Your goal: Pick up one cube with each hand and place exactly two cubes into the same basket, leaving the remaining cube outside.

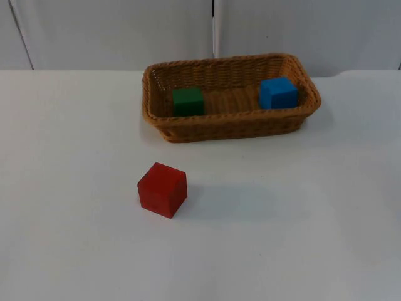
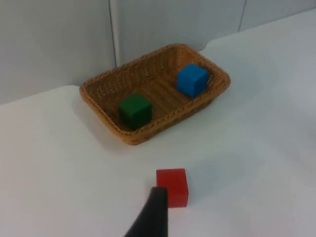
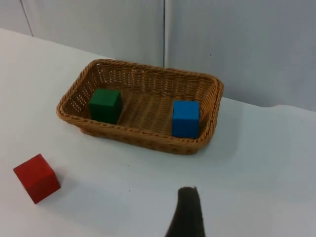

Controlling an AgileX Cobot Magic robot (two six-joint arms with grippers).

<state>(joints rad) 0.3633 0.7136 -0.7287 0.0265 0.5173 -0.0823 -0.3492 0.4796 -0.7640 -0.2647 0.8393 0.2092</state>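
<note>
A woven wicker basket (image 1: 232, 128) stands at the back middle of the table. Inside it sit two cubes: a green cube (image 1: 188, 101) at its left end and a blue cube (image 1: 277, 92) at its right end. A red cube (image 1: 162, 189) rests on the bare table in front of the basket, apart from it. My left gripper (image 2: 153, 217) waits pulled back above the table, looking over the red cube (image 2: 172, 186) toward the basket (image 2: 148, 133). My right gripper (image 3: 186, 215) also waits raised, well back from the basket (image 3: 138, 136) and holding nothing that I can see.
The white table (image 1: 301, 226) stretches wide around the red cube and in front of the basket. A grey partition wall (image 1: 125, 31) closes off the table just behind the basket.
</note>
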